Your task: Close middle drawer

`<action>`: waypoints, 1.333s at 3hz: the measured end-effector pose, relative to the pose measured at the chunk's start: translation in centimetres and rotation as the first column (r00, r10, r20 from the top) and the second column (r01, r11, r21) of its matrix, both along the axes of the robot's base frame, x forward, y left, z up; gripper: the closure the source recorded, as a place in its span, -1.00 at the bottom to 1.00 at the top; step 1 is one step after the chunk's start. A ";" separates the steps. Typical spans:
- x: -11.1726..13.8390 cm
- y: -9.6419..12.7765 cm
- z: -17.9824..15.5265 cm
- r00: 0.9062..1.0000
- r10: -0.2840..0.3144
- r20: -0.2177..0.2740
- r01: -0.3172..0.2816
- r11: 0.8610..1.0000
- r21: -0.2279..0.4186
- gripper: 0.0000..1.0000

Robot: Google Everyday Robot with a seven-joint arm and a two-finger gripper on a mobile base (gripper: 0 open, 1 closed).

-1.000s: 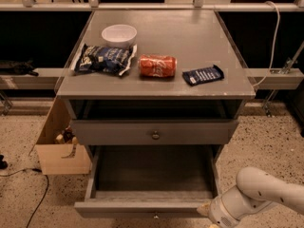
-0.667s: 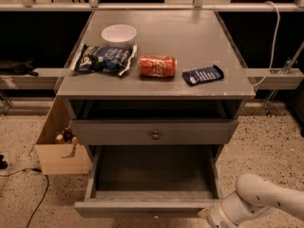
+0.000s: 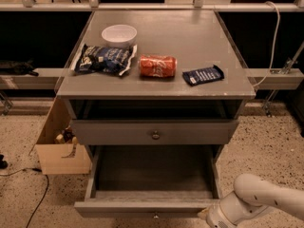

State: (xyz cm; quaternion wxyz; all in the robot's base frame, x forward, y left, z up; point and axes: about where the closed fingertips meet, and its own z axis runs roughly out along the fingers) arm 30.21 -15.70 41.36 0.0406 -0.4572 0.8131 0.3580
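The middle drawer (image 3: 137,207), a wide grey wooden drawer with a flat front and a small round knob, stands pulled far out at the bottom centre of the frame. Its front edge lies just above the lower border. Its inside shows as a bare grey floor between two side walls.

The robot's gripper (image 3: 209,216) is in the lower right corner, at the right end of that drawer front and partly cut by the frame edge. The claw is open. The white rounded arm (image 3: 266,198) runs from it to the right border, over open speckled floor (image 3: 266,141).

Above, the topmost grey drawer front (image 3: 114,132) with its larger round knob sits flush in the grey cabinet (image 3: 190,37), with a dark slot over it.

On the cabinet top, left to right:
- a white round bowl (image 3: 119,34)
- a dark blue crinkled snack bag (image 3: 102,59), touching the bowl
- a red soda can (image 3: 157,66) on its side
- a flat dark blue packet (image 3: 203,75), near the right edge

An open brown cardboard box (image 3: 59,158) stands against the cabinet's left side, beside the drawer's left wall. A thin black cable (image 3: 35,203) crosses the floor at lower left.
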 end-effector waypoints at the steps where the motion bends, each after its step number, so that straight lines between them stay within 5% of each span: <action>1: 1.3 1.4 -0.6 1.000 0.028 0.014 -0.028 0.999 -0.027 -1.00; 3: 5.4 3.1 -0.4 0.992 0.076 0.103 -0.066 0.993 -0.095 -1.00; 4: 6.3 1.9 0.1 0.987 0.072 0.142 -0.054 0.991 -0.123 -1.00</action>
